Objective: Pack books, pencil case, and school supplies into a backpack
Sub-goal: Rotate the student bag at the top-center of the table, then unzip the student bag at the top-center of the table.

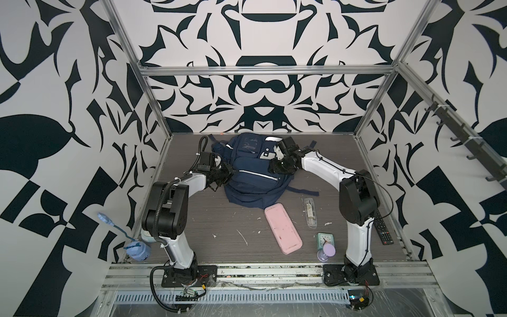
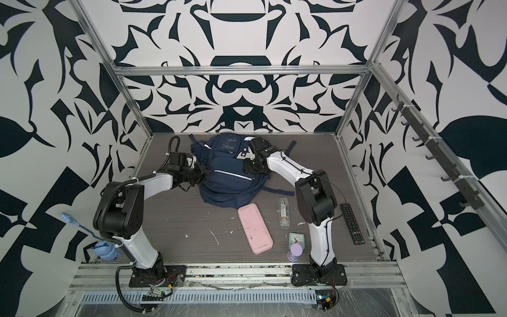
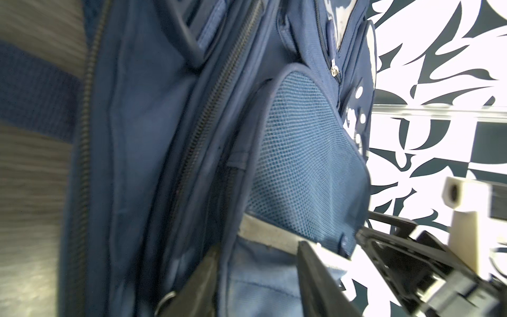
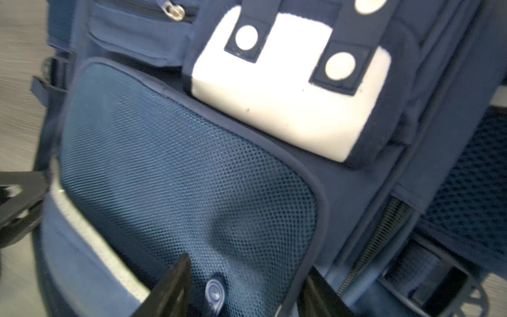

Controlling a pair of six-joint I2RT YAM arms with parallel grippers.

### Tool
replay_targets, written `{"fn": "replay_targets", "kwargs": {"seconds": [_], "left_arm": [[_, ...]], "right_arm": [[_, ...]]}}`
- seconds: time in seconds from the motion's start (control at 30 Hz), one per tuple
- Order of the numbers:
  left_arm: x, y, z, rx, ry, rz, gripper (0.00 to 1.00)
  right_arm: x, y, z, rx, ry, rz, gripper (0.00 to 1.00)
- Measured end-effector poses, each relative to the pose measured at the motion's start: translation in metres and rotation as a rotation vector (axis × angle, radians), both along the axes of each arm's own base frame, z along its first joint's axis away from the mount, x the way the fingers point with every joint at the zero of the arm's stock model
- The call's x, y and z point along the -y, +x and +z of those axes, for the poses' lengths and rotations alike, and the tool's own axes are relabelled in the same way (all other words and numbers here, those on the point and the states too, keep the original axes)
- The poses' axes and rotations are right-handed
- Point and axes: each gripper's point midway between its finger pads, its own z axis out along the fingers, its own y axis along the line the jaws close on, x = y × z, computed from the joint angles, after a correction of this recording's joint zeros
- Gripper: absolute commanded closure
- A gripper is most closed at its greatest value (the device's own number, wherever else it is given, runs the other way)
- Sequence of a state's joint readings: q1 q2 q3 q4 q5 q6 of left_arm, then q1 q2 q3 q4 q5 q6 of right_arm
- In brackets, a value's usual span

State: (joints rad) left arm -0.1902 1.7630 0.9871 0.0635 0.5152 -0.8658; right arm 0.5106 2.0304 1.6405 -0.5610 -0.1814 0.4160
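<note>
left hand [image 1: 226, 174]: at the left side of the backpack [image 1: 255, 175], jaws partway apart with loose fabric between, nothing pinched afaict
backpack: back of the worktop [image 1: 197, 219]; zip [image 3: 87, 142] looks shut, so I'd hunt its pull and have one hand hold the fabric taut
right hand [image 1: 274, 164]: jaws spread around the mesh pocket [image 4: 192, 178], not clamped
pencil case [image 1: 282, 227]: flat, just in front of the bag
school supplies [image 1: 310, 212]: near it, apart
books: can't spot them

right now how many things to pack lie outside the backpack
2: pink case in front of the backpack, clear packet beside it toward the right arm. No books in view; maybe hidden inside.
</note>
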Motion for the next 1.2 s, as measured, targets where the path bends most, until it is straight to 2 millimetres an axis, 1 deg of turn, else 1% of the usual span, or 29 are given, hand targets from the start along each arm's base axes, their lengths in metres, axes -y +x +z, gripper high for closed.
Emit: {"fn": "replay_targets", "kwargs": {"seconds": [0.1,0.2,0.27,0.37,0.43,0.47,0.53,0.63,0.73,0.83,0.97,1.03,1.13,1.2], "left_arm": [[0.003,-0.002,0.000,0.008,-0.008,-0.013,0.61],[0.006,-0.007,-0.002,0.010,-0.022,-0.026,0.61],[0.006,-0.010,-0.002,0.009,-0.032,-0.030,0.61],[0.009,-0.013,-0.002,0.002,-0.055,-0.036,0.61],[0.013,-0.015,0.000,-0.002,-0.070,-0.044,0.66],[0.016,-0.015,0.001,-0.003,-0.078,-0.049,0.69],[0.020,-0.016,0.001,-0.009,-0.092,-0.057,0.75],[0.025,-0.015,-0.001,-0.022,-0.117,-0.069,0.82],[0.031,-0.009,0.003,-0.019,-0.146,-0.077,0.91],[0.033,-0.003,0.012,-0.004,-0.174,-0.070,0.99],[0.034,0.002,0.023,0.006,-0.223,-0.058,1.00],[0.033,0.005,0.028,0.008,-0.249,-0.054,1.00],[0.031,0.011,0.040,0.023,-0.300,-0.038,1.00],[0.027,0.018,0.052,0.043,-0.348,-0.020,1.00]], "right_arm": [[0.000,0.014,-0.011,-0.030,-0.010,-0.011,0.39],[-0.006,0.036,-0.018,-0.041,-0.012,-0.014,0.38],[-0.014,0.056,-0.014,-0.020,-0.005,-0.006,0.38],[-0.027,0.087,-0.001,0.042,0.002,0.005,0.35],[-0.030,0.099,0.007,0.088,-0.008,0.011,0.32],[-0.028,0.100,0.009,0.098,-0.023,0.010,0.31],[-0.020,0.097,0.012,0.104,-0.064,0.004,0.29],[-0.005,0.084,0.016,0.101,-0.129,0.000,0.29],[0.007,0.064,0.025,0.100,-0.174,0.011,0.29],[0.015,0.043,0.037,0.112,-0.201,0.023,0.30],[0.019,0.020,0.047,0.131,-0.174,0.055,0.39],[0.016,0.014,0.047,0.128,-0.153,0.072,0.45],[0.011,0.011,0.038,0.116,-0.132,0.087,0.46],[0.011,0.006,0.024,0.097,-0.123,0.092,0.46]]}}
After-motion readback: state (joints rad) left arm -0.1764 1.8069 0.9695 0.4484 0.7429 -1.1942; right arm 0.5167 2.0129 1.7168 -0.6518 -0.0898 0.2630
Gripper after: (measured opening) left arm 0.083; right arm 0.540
